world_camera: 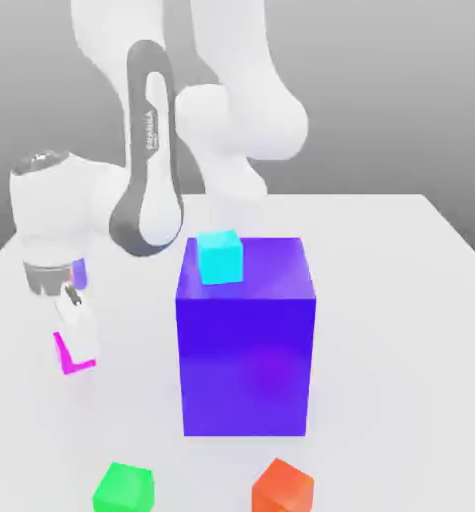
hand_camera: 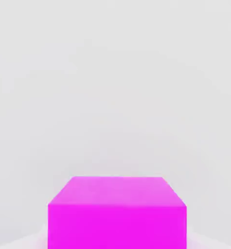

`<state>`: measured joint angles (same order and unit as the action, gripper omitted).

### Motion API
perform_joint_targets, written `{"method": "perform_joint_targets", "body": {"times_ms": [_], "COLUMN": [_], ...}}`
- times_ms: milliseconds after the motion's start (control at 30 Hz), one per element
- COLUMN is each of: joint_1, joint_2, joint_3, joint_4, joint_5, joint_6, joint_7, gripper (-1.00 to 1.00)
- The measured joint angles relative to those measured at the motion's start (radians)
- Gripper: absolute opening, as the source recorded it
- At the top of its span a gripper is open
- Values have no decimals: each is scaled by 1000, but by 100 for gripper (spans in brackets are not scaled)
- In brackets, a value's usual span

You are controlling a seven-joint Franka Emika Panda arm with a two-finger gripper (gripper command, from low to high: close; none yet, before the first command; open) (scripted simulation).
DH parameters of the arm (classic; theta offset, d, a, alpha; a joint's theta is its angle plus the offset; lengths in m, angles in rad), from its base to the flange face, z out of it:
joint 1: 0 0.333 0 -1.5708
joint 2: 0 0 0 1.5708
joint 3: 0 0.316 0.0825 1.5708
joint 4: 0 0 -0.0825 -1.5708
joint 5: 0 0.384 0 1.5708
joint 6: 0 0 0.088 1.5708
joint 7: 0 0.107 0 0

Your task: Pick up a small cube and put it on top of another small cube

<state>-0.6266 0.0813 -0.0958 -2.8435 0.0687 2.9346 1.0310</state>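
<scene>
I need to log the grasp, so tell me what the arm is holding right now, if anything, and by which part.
The gripper is down around the magenta cube, its fingers at the cube's sides. Whether they have clamped it cannot be told.

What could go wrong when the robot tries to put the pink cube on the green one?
1. The gripper is low over the magenta cube, which looks tilted there; a poor grip might let it slip.
2. The green cube is just as small, so a slightly off placement could topple the magenta one.
3. The orange-red cube sits near the green one and might get bumped.
</scene>
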Motion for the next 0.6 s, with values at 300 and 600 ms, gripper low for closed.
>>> {"method": "perform_joint_targets", "body": {"times_ms": [300, 600], "joint_1": [68, 192], "joint_2": [-37, 25], "joint_3": [33, 70], "joint_4": [73, 242], "joint_5": [-27, -21], "joint_6": [-120, -228], "joint_7": [197, 526], "gripper": [-100, -100]}}
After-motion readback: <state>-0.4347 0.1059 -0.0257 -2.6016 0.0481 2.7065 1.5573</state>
